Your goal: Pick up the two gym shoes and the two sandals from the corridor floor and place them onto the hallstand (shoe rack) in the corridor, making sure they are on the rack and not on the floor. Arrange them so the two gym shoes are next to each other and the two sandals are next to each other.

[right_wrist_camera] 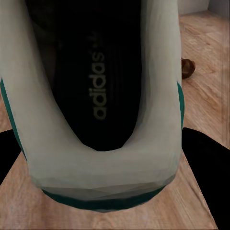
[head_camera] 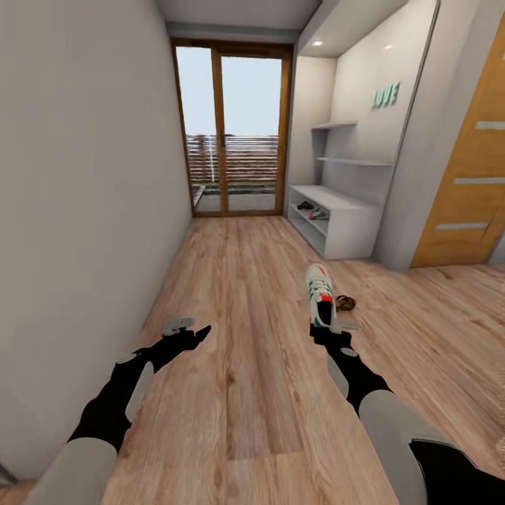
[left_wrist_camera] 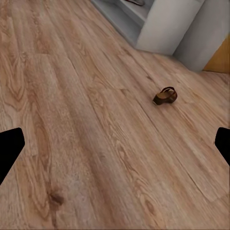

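Sneaker (head_camera: 321, 296) sits in the right gripper (head_camera: 328, 330), which grasps it at the heel, toe pointing away down the corridor. The right wrist view looks straight into the shoe's dark opening (right_wrist_camera: 96, 81), with its pale heel collar and green trim close to the camera and the black fingers (right_wrist_camera: 206, 167) on either side of the heel. Whether the sole touches the floor (head_camera: 245, 294) or hangs just above it cannot be told.

Just beside the sneaker, on its right, a brown sandal (head_camera: 345, 303) lies on the planks; the left wrist view shows it alone on the wood (left_wrist_camera: 165, 96), and the right wrist view catches a bit of it past the shoe's edge (right_wrist_camera: 187, 68).

Further along the right wall stands the hallstand (head_camera: 344, 217), pale grey, with two floating shelves above a low two-tier bench. On its lower tier lie a second sandal (head_camera: 304, 205) and a second sneaker (head_camera: 319, 214), next to each other.

The left gripper (head_camera: 188, 330) hangs released over bare floor near the left wall, its fingers (left_wrist_camera: 9, 148) spread wide apart and holding nothing.

A glazed door (head_camera: 233, 130) closes the far end of the corridor, and a wooden door (head_camera: 470, 182) stands to the right of the hallstand.
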Tool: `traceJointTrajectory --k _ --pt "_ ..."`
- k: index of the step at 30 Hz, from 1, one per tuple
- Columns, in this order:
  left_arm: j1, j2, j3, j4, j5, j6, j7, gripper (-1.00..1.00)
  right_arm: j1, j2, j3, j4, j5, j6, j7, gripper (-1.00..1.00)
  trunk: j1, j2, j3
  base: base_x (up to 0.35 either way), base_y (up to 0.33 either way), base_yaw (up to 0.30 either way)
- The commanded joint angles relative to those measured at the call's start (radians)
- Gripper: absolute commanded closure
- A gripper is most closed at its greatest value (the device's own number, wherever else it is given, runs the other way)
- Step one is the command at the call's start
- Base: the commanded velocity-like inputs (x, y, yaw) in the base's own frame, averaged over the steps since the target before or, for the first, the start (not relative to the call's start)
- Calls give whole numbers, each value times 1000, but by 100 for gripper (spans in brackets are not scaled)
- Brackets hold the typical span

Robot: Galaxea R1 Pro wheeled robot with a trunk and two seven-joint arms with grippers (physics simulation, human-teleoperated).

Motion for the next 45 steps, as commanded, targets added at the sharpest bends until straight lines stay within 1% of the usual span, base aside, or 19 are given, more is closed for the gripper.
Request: traceJointTrajectory --k 1,38,41,45 --pt "0 0 2 -1 10 9 -3 -100 -1 1 -4 1 2 -4 -1 100 0 0 -1 343 0 -276" --pt "0 0 2 -1 10 9 -3 -100 -1 1 -4 1 2 -4 -1 100 0 0 -1 343 0 -296" --pt "0 0 2 -1 10 9 -3 -100 -1 1 -4 1 2 -4 -1 100 0 0 -1 343 0 -265" --pt "0 -1 2 -1 10 9 -3 -100 -1 1 -4 1 2 -4 -1 100 0 0 -1 343 0 -83"
